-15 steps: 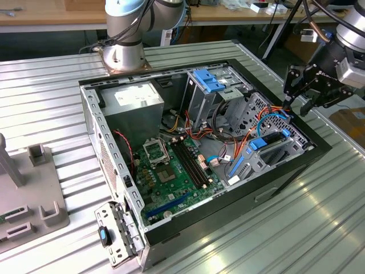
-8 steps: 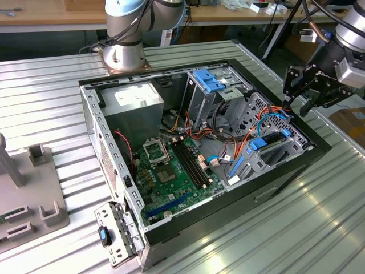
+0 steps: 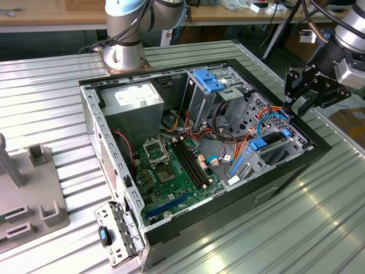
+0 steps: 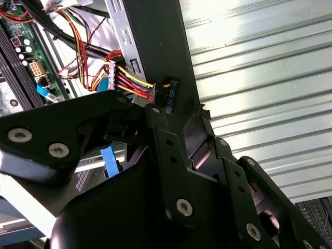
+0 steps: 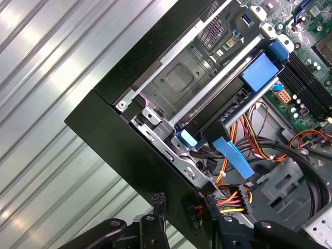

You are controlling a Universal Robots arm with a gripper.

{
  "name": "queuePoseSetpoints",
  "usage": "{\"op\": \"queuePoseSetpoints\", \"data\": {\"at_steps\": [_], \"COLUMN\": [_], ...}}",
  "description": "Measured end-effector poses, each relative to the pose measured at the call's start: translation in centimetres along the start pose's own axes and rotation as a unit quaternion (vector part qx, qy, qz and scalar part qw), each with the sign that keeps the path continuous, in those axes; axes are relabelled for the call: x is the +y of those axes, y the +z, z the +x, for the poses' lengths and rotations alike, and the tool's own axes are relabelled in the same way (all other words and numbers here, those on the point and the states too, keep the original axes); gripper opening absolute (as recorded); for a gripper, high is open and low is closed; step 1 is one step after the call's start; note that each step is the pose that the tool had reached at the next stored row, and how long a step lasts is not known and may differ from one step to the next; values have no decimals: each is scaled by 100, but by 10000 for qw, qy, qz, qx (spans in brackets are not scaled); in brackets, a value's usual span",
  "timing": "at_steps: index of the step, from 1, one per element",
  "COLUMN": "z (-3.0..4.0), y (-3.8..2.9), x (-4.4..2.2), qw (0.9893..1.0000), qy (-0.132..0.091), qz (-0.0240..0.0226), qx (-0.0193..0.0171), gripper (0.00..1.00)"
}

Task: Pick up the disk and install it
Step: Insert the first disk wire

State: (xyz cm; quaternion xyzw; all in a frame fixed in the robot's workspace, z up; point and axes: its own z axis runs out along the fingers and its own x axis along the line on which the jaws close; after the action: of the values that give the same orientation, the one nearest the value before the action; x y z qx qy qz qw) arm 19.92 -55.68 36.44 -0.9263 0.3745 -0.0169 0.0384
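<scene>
1. The gripper (image 3: 290,107) hangs over the far right rim of the open computer case (image 3: 94,123), at the exterior view's right.
2. In the first wrist view its fingers (image 5: 158,201) stand spread and pinch nothing, with the black case wall beneath them.
3. The disk (image 3: 267,147) sits in the metal drive cage (image 5: 176,83) at the case's right side, its blue end tab facing the motherboard (image 3: 171,171).
4. A bundle of red, orange and yellow power wires (image 5: 233,199) lies just beside the gripper.

The disk (image 3: 275,149) lies inside the case (image 3: 274,184).
</scene>
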Motion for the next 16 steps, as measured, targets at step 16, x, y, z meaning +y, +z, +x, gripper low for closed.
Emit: {"op": "queuePoseSetpoints", "data": {"at_steps": [16], "z": [-36], "y": [4], "x": [-20], "qw": [9996], "qy": [-287], "qz": [1], "qx": [-22], "gripper": [42]}}
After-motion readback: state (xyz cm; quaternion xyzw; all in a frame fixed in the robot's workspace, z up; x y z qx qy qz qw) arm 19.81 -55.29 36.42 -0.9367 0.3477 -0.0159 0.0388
